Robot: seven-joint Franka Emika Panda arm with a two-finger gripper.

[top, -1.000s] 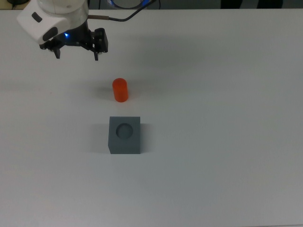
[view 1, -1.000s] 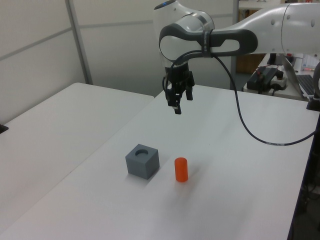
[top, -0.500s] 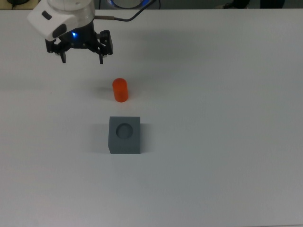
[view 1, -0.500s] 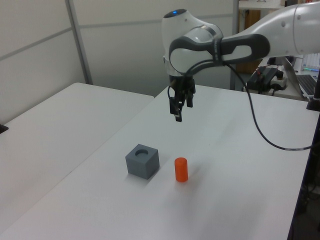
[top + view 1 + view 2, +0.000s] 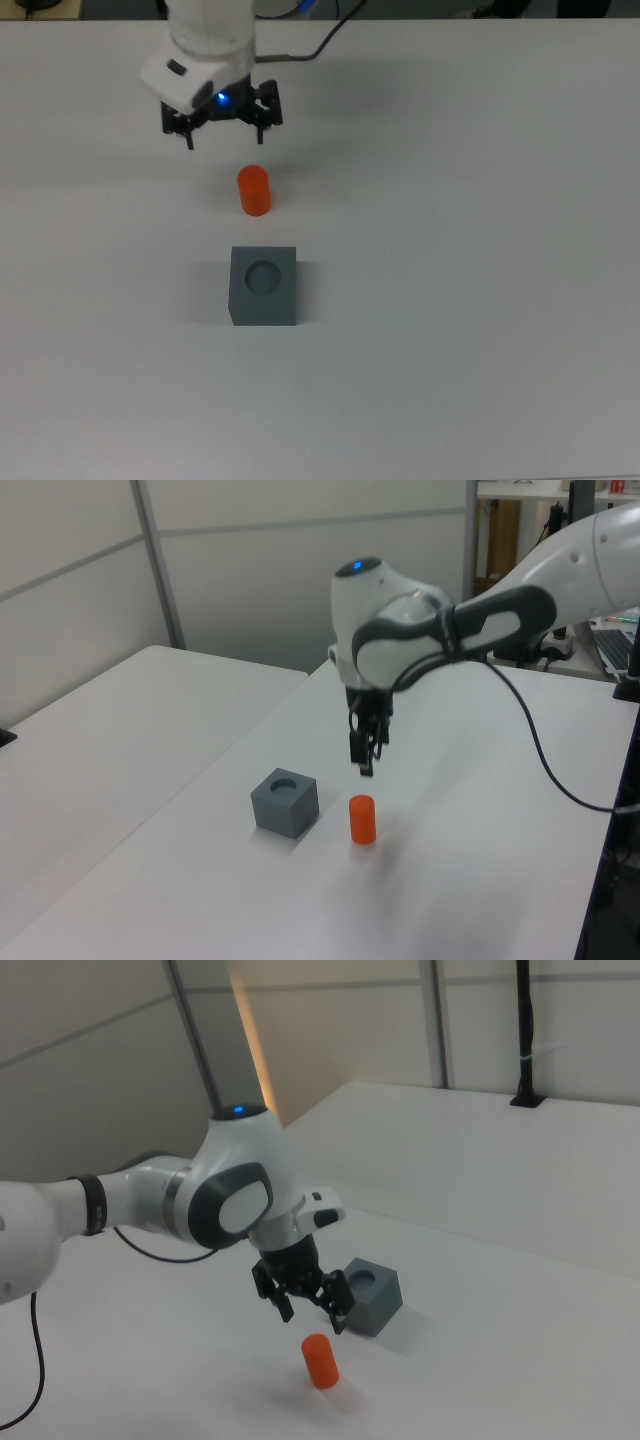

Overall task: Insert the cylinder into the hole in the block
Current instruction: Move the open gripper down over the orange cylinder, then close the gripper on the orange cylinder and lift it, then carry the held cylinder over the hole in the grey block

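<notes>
The orange cylinder (image 5: pixel 254 190) stands upright on the white table, a short way from the dark grey block (image 5: pixel 264 297), whose round hole faces up. In the left view the cylinder (image 5: pixel 362 819) is to the right of the block (image 5: pixel 285 802); in the right view the cylinder (image 5: pixel 320 1361) is nearer the camera than the block (image 5: pixel 372 1295). My gripper (image 5: pixel 226 137) hangs open above the table, just beyond the cylinder and apart from it, fingers pointing down with nothing between them. It shows also in the left view (image 5: pixel 365 765) and the right view (image 5: pixel 312 1317).
The white table (image 5: pixel 480 250) carries only these two objects. A black cable (image 5: pixel 520 730) trails from the arm over the table's far side. A second white table (image 5: pixel 90 730) stands at the left view's left, across a narrow gap.
The gripper has travelled toward the top view's right and come down closer to the cylinder, still open. Cylinder and block have not moved.
</notes>
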